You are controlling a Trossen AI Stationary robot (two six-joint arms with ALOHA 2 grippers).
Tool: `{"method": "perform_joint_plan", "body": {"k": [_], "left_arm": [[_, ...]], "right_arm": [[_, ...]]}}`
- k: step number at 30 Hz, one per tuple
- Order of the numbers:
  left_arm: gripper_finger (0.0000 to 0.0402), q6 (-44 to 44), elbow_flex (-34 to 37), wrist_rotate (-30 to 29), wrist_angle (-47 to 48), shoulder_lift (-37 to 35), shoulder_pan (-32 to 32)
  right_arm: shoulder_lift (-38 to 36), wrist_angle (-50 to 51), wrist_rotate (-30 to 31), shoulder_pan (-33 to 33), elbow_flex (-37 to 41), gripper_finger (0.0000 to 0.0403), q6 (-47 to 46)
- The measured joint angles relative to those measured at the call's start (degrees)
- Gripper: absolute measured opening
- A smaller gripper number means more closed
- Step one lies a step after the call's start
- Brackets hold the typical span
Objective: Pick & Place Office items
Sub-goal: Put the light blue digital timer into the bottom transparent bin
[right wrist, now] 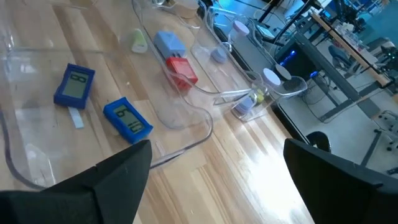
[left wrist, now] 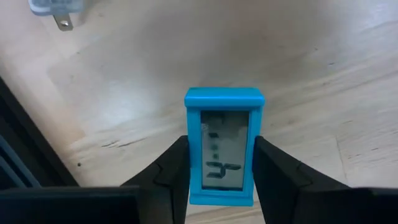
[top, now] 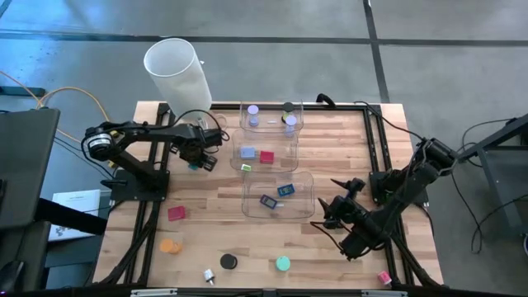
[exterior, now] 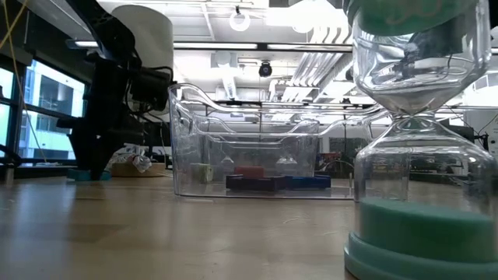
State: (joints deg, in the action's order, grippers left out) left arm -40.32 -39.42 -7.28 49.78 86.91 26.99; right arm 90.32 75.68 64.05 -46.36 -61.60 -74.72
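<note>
Two arms work a wooden table (top: 206, 239), and the views split the story. From overhead, the left gripper (top: 198, 161) sits at ten o'clock beside the three clear bins (top: 266, 153), with only a speck of teal under it. Its wrist camera shows the rest: a teal timer (left wrist: 224, 144) with a grey display, lying on the wood, both fingers (left wrist: 171, 171) pressed against its long sides. The right gripper (top: 337, 216) waits at four o'clock by the nearest bin, jaws spread wide with nothing between them; its camera looks into the bins at two blue timers (right wrist: 74, 85), a red block (right wrist: 181, 70) and lavender discs (right wrist: 240, 28). The low camera is half blocked by a teal hourglass (exterior: 424, 140) close to its lens. Loose pieces, including a pink block (top: 176, 213), orange disc (top: 169, 246) and black disc (top: 228, 261), lie across the open six o'clock side, some near the edge.
</note>
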Motion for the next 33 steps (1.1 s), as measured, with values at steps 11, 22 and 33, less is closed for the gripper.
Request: {"method": "perform_joint_plan", "body": {"k": [11, 22, 33], "left_arm": [[0.0125, -2.00, -1.09, -1.74, 5.46, -5.43, -4.03], [0.0125, -8.15, -9.47, -1.02, 12.66, -16.51, -14.91], [0.0125, -13.18, -25.60, -5.36, 11.08, -17.89, -30.84]], "right_arm": [[0.00, -1.36, 0.13, 0.04, 0.00, 0.0354, 1.83], [0.00, -5.24, 0.35, 0.04, -0.02, 0.0354, 7.42], [0.00, -5.57, 0.33, 0.04, -0.04, 0.0354, 7.50]]}}
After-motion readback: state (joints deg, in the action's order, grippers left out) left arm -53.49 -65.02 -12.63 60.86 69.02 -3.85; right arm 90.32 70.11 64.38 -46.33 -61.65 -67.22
